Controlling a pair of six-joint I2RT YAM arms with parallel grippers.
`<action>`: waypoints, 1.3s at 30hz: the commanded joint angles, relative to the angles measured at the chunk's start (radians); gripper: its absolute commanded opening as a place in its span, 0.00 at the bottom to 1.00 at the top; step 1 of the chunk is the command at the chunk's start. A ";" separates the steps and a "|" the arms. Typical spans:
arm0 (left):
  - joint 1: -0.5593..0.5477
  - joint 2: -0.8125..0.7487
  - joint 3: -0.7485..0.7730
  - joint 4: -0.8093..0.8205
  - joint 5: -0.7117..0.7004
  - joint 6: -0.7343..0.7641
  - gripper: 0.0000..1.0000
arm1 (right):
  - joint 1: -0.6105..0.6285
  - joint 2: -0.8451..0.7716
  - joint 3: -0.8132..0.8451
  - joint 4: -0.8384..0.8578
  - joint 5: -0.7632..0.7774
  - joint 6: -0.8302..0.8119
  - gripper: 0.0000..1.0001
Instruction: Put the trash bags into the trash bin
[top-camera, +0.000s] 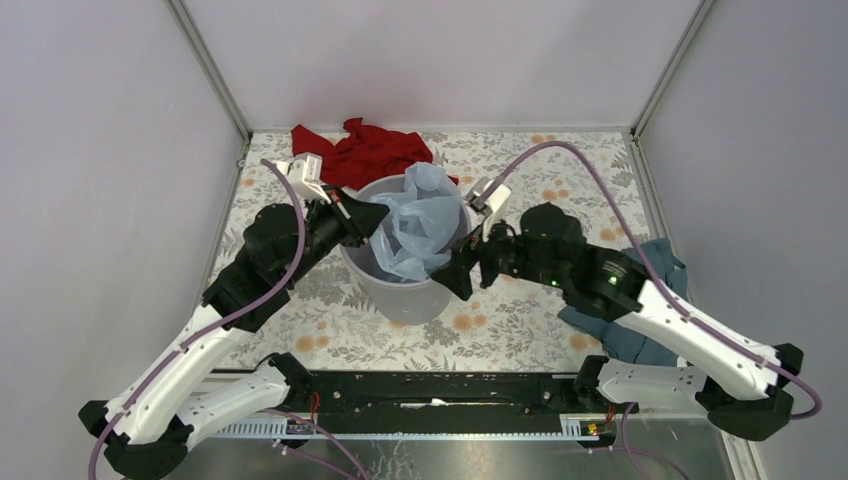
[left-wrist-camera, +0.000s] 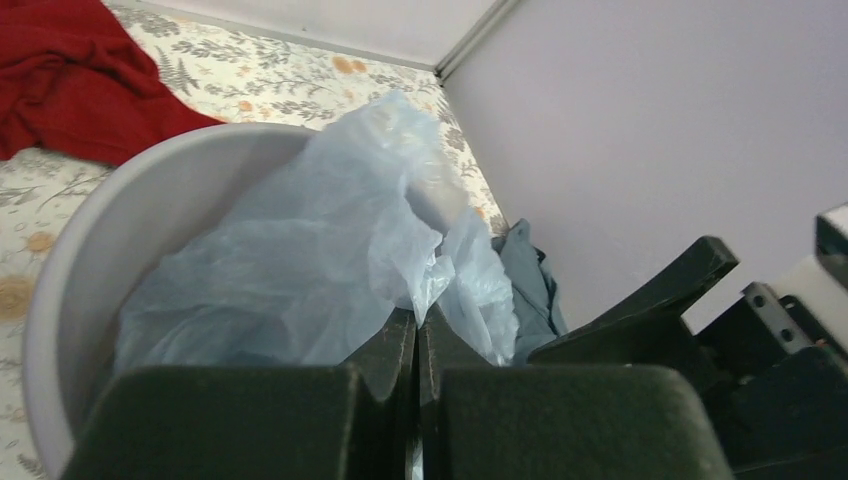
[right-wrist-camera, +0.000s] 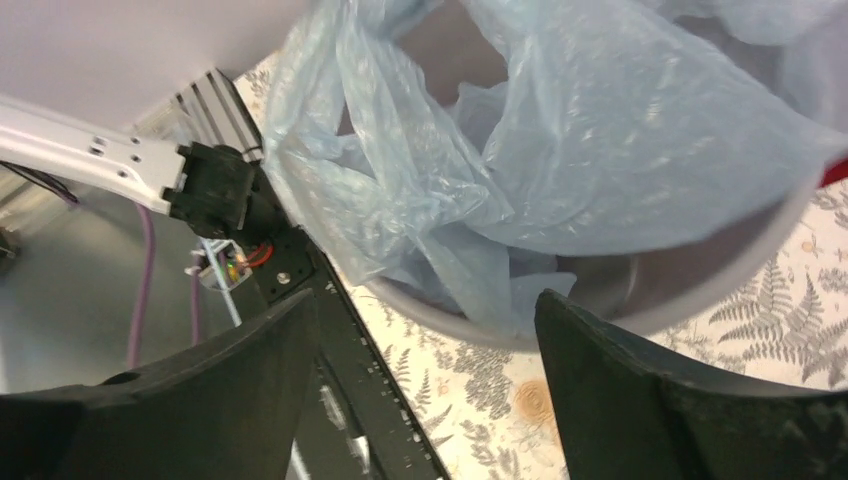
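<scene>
Your left arm reaches to the grey bin (top-camera: 400, 295) from its left, with the left claw (top-camera: 378, 225) pinched shut on a fold of the pale blue bag (top-camera: 415, 225). Your right arm bends in opposite, its right claw (top-camera: 462, 268) spread wide and empty beside the rim. The bag sits bunched inside the bin, bulging above it.

From high behind the near edge we look steeply down on the whole worktop (top-camera: 500, 340). Our left wrist view sits very close at the trash bin (left-wrist-camera: 120, 220) rim, facing across it rightward; our right wrist view looks back across it leftward. All three share the trash bin and trash bags (top-camera: 410, 225).
</scene>
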 joint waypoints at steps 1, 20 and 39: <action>0.007 0.005 -0.012 0.123 0.081 -0.011 0.00 | 0.001 -0.068 0.112 -0.161 0.040 0.142 0.90; 0.019 0.031 -0.069 0.239 0.255 -0.103 0.00 | 0.001 0.136 0.176 0.224 0.005 0.436 0.47; 0.077 -0.012 0.044 -0.016 0.041 0.019 0.00 | 0.001 -0.024 -0.069 0.334 0.199 0.302 0.00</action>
